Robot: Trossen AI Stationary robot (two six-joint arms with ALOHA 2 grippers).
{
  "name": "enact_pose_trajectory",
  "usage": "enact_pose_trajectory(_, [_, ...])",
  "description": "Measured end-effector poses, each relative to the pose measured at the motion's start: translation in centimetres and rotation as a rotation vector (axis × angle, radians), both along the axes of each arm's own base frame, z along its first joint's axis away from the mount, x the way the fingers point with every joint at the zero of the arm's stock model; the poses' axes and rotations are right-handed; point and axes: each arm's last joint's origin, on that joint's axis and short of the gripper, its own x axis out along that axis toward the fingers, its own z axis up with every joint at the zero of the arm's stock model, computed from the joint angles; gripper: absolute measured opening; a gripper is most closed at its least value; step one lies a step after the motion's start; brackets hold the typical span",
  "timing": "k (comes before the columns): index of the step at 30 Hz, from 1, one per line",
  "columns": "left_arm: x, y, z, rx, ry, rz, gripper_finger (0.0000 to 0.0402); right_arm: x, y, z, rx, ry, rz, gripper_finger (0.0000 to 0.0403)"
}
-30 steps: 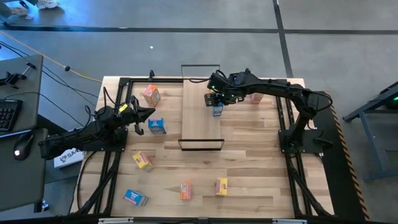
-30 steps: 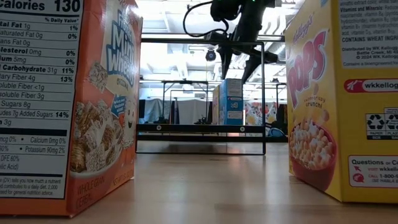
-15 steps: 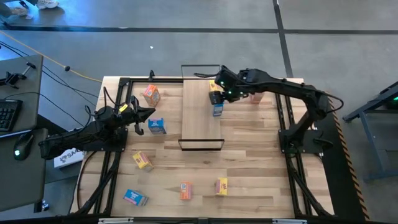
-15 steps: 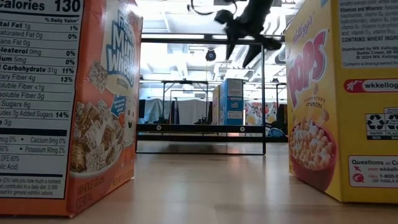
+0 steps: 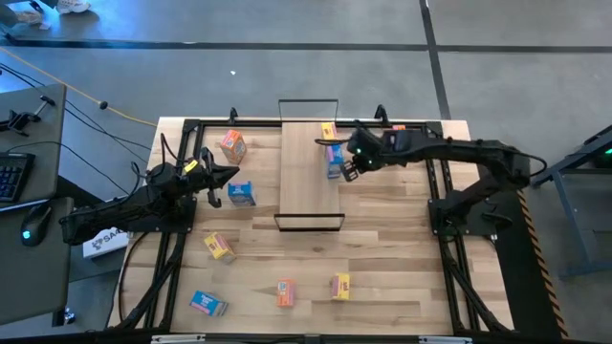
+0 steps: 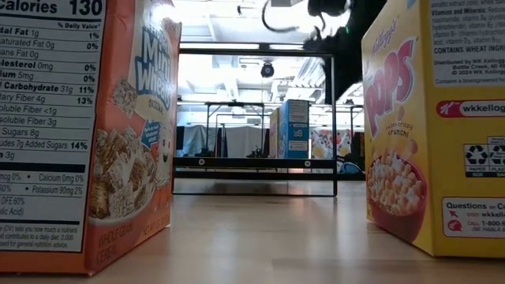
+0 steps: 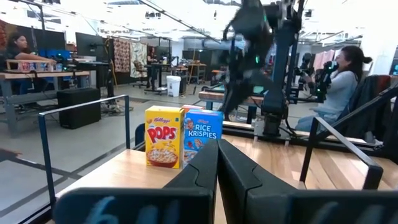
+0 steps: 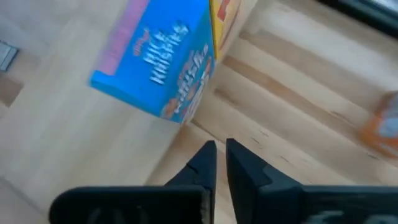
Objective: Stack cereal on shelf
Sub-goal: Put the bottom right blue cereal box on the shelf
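The shelf (image 5: 308, 172) is a light-wood board with black wire loops at both short ends, lying mid-table. A blue cereal box (image 5: 334, 164) and a yellow one (image 5: 328, 131) stand upright on it along its right long edge; both also show in the low view (image 6: 293, 130) and the right wrist view (image 8: 155, 62). My right gripper (image 5: 350, 164) is shut and empty, just right of the blue box and above it (image 8: 217, 152). My left gripper (image 5: 226, 176) is shut and empty at the table's left, beside a loose blue box (image 5: 241, 194).
Loose boxes lie on the tabletop: orange (image 5: 232, 145) at far left, yellow (image 5: 219, 247), blue (image 5: 207, 304), orange (image 5: 285, 292) and yellow (image 5: 340, 286) toward the near edge. An orange box (image 8: 385, 124) lies right of the shelf. Black rails run along both table sides.
My right gripper has gone from over the blue box on the shelf toward the table's right edge, uncovering the yellow box behind it. The blue box has stayed upright in its place on the shelf.
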Motion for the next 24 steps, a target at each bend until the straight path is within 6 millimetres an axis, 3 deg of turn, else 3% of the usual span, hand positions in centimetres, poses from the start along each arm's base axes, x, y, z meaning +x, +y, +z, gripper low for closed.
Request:
enact_pose_trajectory(4, [0.0,0.0,0.0,0.000,-0.001,0.008,0.0000,-0.4,0.1,-4.1,-0.017,-0.074,-0.018,0.0005])
enact_pose_trajectory(9, [0.0,0.0,0.0,0.001,-0.001,0.015,0.0000,-0.1,-0.1,-6.6,-0.077,-0.168,-0.040,0.0003])
enact_pose_trajectory(24, [0.0,0.1,0.0,-0.001,0.002,0.019,0.0000,1.4,-1.1,-9.6,-0.085,-0.217,-0.059,0.0000])
